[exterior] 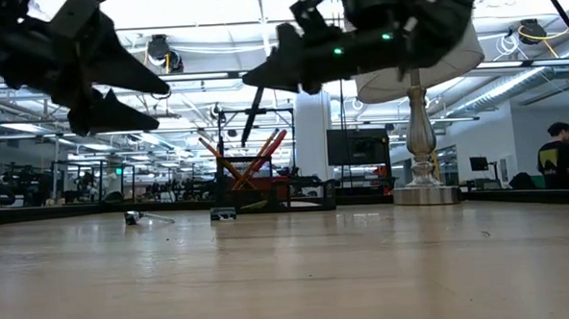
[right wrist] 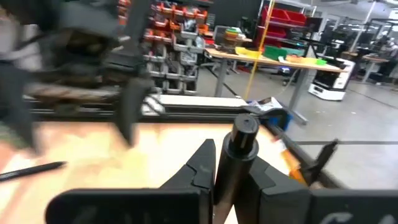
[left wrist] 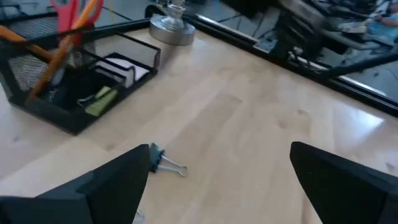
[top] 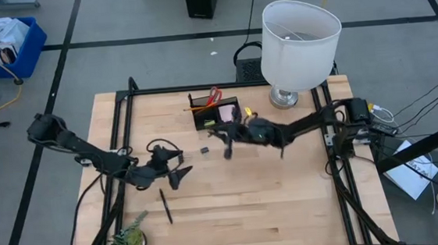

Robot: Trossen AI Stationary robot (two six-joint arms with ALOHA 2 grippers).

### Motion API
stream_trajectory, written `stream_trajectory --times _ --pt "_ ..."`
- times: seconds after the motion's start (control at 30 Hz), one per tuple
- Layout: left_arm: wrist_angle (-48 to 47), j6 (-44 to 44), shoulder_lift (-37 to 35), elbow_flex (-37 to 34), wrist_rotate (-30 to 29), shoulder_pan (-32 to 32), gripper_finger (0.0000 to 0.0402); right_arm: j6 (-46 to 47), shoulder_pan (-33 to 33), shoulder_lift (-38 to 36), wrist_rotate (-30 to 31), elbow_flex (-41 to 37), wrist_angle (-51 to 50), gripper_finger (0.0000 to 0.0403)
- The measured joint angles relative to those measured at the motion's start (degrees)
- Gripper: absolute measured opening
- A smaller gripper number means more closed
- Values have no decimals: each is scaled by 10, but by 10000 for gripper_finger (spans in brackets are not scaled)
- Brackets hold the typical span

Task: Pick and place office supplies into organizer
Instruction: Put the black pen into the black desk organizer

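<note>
The right claw (top: pixel 227 149) is clenched on a black pen (right wrist: pixel 239 163), held above the tabletop (top: pixel 288 203) just beside the organizer (top: pixel 217 112), which holds scissors and pencils. The left claw (top: pixel 178 175) hangs spread wide and empty above the tabletop. A binder clip (left wrist: pixel 163 163) and another pen (top: pixel 165 206) lie on the wood.
</note>
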Motion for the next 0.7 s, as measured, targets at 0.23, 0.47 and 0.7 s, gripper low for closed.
stream_trajectory --times 0.23,0.47,0.7 --pt "41 22 1 -19 3 -12 395 -50 -85 0 -62 101 -88 22" --pt "41 39 1 -18 7 -13 395 15 -161 35 -134 163 -111 23" --pt "42 63 1 -18 5 -10 395 16 -186 122 -150 239 -136 20"
